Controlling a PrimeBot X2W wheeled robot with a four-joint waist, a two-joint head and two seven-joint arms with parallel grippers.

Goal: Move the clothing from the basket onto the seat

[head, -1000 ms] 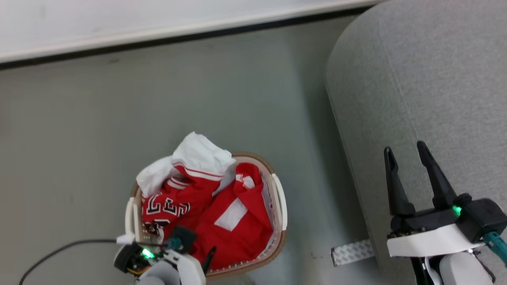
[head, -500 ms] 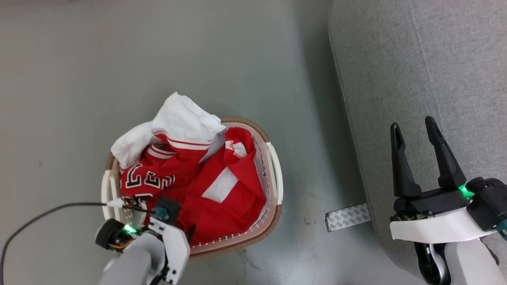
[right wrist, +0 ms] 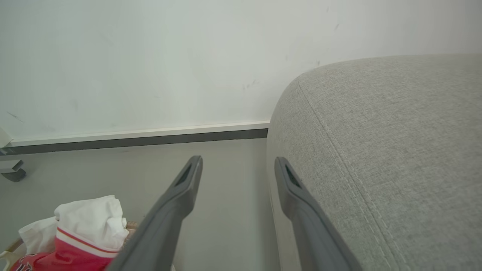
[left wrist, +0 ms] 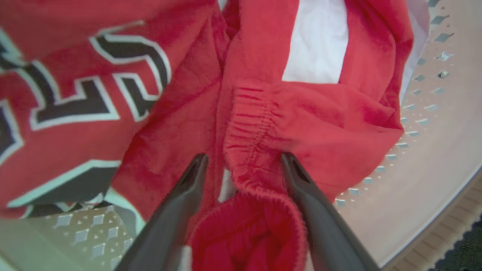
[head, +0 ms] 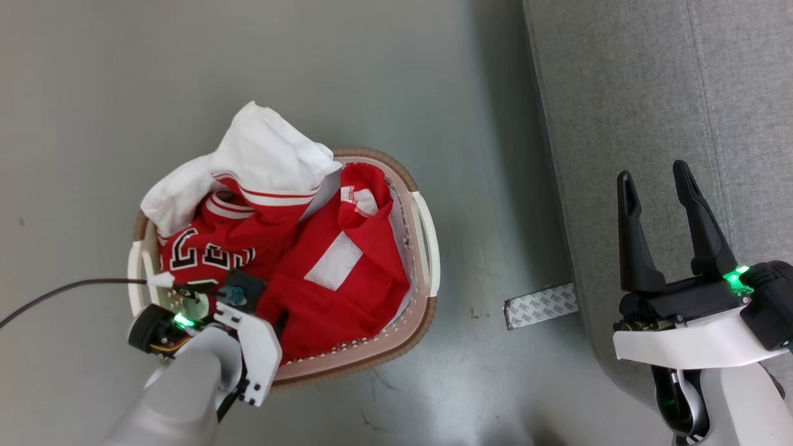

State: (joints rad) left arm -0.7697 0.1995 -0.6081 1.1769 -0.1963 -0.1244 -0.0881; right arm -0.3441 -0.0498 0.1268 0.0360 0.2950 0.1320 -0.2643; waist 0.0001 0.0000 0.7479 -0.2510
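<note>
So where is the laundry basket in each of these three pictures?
Head view: the basket sits lower left of centre.
Left wrist view: its perforated wall curves down the right side.
Right wrist view: a bit of its edge peeks from the bottom left corner.
Shared landmark: the red jersey with black-and-white lettering, which lies in the basket in every view.

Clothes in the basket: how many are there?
3 show: a white one with red stripes at the basket's far end, a red lettered jersey on its left, a plain red one on the right. More may hide underneath.
</note>
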